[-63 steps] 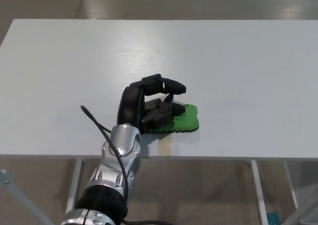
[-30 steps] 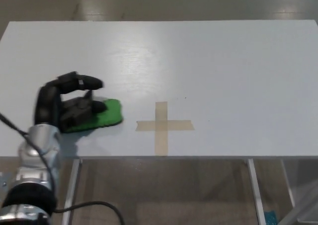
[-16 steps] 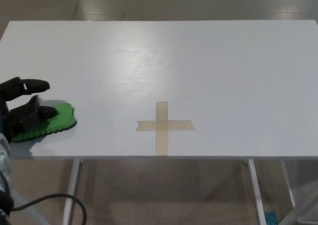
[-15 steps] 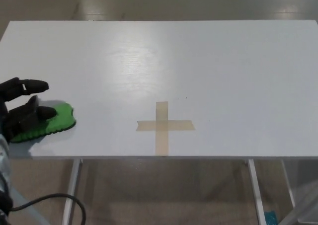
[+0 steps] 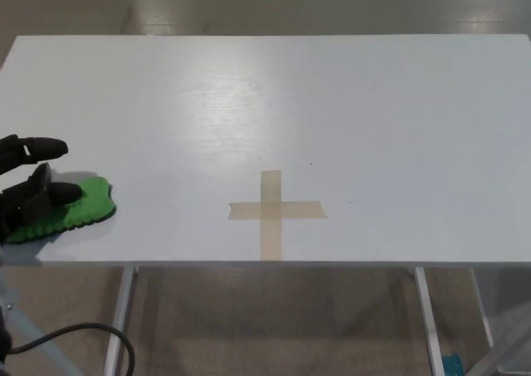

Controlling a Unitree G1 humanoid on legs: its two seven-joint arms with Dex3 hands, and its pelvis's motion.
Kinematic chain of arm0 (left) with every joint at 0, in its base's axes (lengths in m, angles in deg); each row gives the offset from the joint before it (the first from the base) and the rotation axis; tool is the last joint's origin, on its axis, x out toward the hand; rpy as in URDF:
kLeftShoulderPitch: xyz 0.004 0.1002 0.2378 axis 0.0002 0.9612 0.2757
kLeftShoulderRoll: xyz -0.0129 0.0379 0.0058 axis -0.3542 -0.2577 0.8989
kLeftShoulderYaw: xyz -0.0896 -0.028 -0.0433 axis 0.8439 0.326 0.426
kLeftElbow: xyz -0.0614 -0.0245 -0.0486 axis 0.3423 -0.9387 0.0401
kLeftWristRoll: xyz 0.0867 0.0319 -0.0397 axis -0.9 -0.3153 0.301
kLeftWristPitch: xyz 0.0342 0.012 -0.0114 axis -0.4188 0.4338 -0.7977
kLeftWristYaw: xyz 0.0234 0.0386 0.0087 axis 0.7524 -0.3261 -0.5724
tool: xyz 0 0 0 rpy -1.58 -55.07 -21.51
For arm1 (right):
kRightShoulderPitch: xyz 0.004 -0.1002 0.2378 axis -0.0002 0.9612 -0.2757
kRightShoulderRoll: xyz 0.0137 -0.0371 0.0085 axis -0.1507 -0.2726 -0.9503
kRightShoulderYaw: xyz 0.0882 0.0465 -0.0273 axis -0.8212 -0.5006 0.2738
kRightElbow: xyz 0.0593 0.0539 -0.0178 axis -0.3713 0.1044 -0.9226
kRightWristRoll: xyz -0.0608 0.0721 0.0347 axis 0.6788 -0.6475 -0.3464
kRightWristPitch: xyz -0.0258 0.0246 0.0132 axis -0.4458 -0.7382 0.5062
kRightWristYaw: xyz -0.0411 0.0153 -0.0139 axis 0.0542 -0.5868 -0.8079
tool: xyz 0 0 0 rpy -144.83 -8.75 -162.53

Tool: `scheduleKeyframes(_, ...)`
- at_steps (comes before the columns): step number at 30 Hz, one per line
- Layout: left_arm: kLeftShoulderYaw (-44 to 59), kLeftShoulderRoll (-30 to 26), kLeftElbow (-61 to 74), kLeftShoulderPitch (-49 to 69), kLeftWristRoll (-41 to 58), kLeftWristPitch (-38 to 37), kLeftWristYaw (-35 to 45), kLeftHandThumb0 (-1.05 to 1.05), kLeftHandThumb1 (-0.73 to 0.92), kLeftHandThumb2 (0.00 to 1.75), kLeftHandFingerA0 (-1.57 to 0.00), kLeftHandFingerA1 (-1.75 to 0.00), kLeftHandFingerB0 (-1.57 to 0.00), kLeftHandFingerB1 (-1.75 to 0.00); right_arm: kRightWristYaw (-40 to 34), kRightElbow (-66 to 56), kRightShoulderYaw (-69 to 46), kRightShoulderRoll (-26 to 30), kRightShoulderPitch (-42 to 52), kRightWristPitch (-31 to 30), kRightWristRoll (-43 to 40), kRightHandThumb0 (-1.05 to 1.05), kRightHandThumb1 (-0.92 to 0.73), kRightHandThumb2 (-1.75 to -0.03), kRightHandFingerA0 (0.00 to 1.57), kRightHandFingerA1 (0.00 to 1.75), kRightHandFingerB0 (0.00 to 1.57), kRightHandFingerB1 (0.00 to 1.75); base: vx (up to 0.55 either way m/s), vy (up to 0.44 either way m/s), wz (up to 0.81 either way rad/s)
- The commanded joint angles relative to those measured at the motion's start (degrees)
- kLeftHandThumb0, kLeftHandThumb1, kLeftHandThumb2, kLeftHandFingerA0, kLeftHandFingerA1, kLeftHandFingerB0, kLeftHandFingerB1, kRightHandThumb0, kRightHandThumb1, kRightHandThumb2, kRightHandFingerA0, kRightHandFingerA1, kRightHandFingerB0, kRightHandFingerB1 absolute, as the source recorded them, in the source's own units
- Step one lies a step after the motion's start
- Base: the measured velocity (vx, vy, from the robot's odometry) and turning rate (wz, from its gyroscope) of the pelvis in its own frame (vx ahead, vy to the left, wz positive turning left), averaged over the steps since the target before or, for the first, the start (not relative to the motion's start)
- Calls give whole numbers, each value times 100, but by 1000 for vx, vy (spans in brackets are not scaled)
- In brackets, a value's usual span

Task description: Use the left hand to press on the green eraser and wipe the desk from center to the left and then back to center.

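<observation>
The green eraser (image 5: 79, 208) lies flat on the white desk (image 5: 274, 119) near its front left corner. My left hand (image 5: 29, 189) rests on top of the eraser's left part, fingers curled down onto it, pressing it to the desk. Most of the hand is cut off by the picture's left edge. My right hand does not show.
A cross of tan tape (image 5: 276, 211) marks the desk's front centre, well to the right of the eraser. The desk's front edge runs just below the eraser. A black cable (image 5: 75, 336) hangs below the desk at the left.
The left hand slid the eraser from the tape cross at the centre far to the left; over the last half second it moved only slightly further left.
</observation>
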Motion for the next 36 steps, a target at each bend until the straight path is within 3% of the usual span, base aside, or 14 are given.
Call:
scheduleKeyframes(1, -381, 424, -53, 239, -348, 133, -186, -13, 75, 75, -108, -67, -99, -88, 18, -31, 1, -18, 8, -123, -32, -44, -75, -63, 62, 53, 66, 42, 0, 0, 6)
scheduleKeyframes(12, -1141, 1506, 744, 163, -414, 242, -256, -14, 76, 74, -109, -67, -99, -89, 79, -149, 78, 43, 53, -76, 37, -43, -75, -63, 61, 51, 65, 42, 0, 0, 0)
scheduleKeyframes(25, -1933, 2741, 1662, -15, -653, 916, -489, -17, 80, 70, -108, -67, -97, -90, 130, -273, 110, 50, 13, -111, 5, -42, -73, -63, 61, 51, 64, 42, 0, 0, 0)
scheduleKeyframes(36, -2273, 3273, 2083, 142, -711, 1202, -517, -17, 79, 72, -107, -69, -97, -92, 139, -287, 132, 92, -6, -164, 28, -41, -72, -62, 62, 50, 64, 42, 0, 0, 0)
